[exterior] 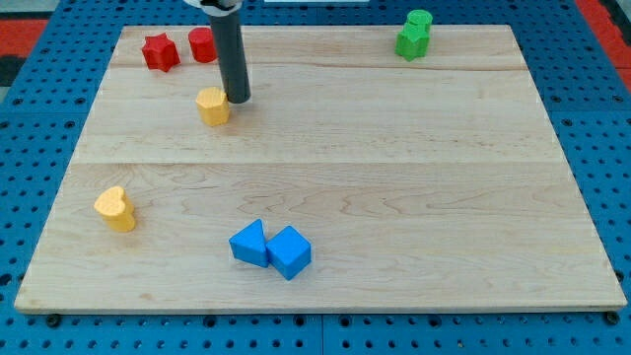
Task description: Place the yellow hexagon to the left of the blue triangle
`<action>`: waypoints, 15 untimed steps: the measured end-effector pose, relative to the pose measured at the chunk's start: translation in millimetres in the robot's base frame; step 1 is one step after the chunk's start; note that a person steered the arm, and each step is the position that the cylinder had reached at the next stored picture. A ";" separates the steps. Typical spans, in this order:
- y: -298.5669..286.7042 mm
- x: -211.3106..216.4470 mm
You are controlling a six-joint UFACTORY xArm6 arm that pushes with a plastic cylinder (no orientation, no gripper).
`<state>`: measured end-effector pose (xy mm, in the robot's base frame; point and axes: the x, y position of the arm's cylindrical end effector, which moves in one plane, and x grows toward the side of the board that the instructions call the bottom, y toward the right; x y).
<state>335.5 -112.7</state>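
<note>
The yellow hexagon (213, 106) sits on the desk (394, 177) well toward the view's top from the blue triangle (249, 244) and slightly to its left. My tip (238, 100) rests just at the hexagon's upper right edge, touching it or nearly so. There is no gripper on this arm, only the rod, so nothing opens or closes.

The risk is an off-centre push: the hexagon could rotate, slip off my tip and stall short. Pushed too straight toward the view's bottom, it may strike the blue triangle and shove it against the blue cube (289, 252) touching its right side. The yellow heart (115, 208), left of the triangle, could be knocked if the path swings wide.

No containers are in view.
</note>
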 end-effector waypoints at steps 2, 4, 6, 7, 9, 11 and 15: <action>-56.3 38.8; -83.0 28.3; -117.3 77.6; -116.6 100.3; -118.5 129.4; -126.4 129.9; -116.1 160.1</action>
<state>495.5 -228.7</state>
